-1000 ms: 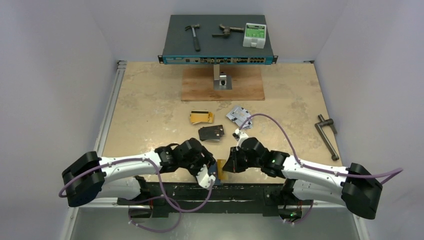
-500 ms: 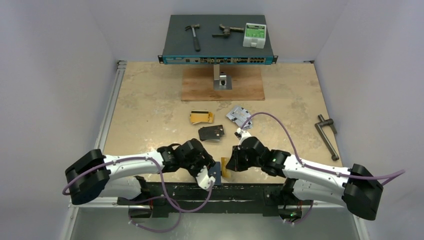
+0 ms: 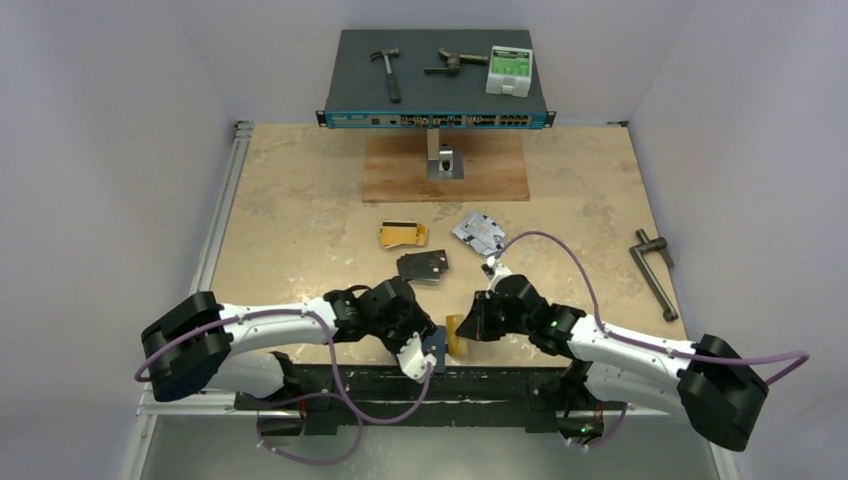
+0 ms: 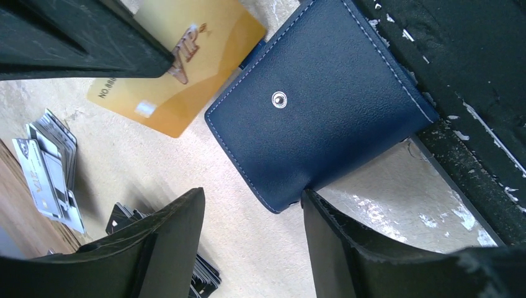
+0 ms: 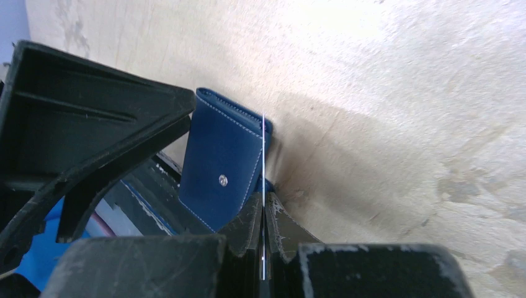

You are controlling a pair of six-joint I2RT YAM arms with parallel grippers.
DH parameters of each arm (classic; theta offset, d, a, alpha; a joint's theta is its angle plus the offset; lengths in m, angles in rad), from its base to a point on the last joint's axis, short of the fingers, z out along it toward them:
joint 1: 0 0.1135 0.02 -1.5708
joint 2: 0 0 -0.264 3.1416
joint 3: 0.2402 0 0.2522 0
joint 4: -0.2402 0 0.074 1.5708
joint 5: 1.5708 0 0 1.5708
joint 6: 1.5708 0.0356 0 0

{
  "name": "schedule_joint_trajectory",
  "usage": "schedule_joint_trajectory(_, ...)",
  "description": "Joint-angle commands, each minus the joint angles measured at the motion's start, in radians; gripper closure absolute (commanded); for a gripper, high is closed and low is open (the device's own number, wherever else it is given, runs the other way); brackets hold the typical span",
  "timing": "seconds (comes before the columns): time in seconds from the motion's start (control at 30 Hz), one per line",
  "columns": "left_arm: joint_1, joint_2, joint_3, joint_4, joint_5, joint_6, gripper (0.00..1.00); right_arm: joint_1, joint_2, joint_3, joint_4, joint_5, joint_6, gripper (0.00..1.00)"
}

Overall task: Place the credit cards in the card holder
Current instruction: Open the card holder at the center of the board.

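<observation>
The navy card holder (image 4: 322, 99) lies closed, snap stud up, at the table's front edge; it also shows in the top view (image 3: 437, 350). My left gripper (image 4: 253, 195) is open; its right finger touches the holder's corner. My right gripper (image 5: 263, 202) is shut on a gold credit card, seen edge-on (image 5: 263, 149), with its far edge just clear of the holder's side (image 5: 223, 167). The left wrist view shows this card's face (image 4: 180, 68). More cards lie mid-table: gold (image 3: 402, 234), black (image 3: 422, 265), silver (image 3: 478, 231).
A network switch (image 3: 437, 90) at the back carries a hammer (image 3: 385, 72), a clamp (image 3: 452, 64) and a green-white box (image 3: 509, 70). A wooden board (image 3: 400, 175) with a metal bracket (image 3: 444, 158) lies before it. A metal crank (image 3: 652, 270) lies at the right.
My right gripper has shifted a little to the right. The gold card stays in my right gripper, now just clear of the card holder's side.
</observation>
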Motion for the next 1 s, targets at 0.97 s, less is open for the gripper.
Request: schedule_joint_trajectory(0.97,-0.030,0.072,0.058,-0.010,0.022,-0.014,0.33,-0.150,-0.054,-0.137,0.284,-0.274,0.009,1.00)
